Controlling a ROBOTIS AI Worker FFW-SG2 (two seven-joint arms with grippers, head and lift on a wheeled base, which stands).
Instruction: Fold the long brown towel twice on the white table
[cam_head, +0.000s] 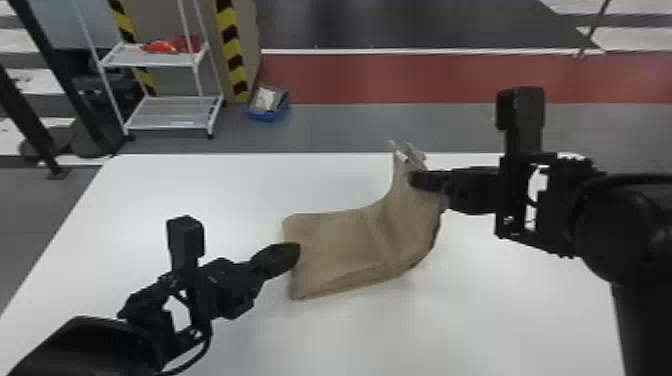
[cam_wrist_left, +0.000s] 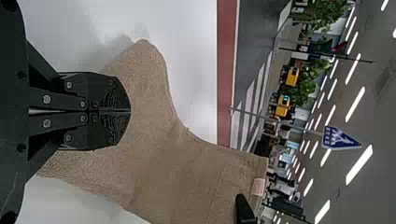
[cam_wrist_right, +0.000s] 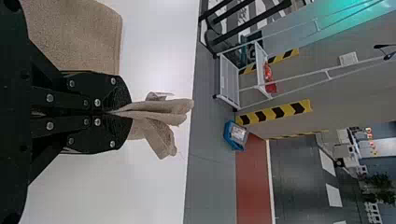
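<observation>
Risk noted: a crooked fold could be caused by the bunched pinch in which the brown towel's (cam_head: 345, 245) right end is clasped by the right gripper (cam_wrist_right: 128, 112), held level above the white table (cam_head: 200, 185). The left gripper (cam_wrist_left: 130, 111) is angled inward at the left edge, fingers pressed together (no cloth seen between); the towel could be dragged if brushed.

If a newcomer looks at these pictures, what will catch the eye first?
Probably the brown towel, its right part lifted off the white table in the right pincer. Then the closed left pincer, at the towel's left edge. Beyond the table, the yellow-and-black stripes by the white rack also stand out.
</observation>
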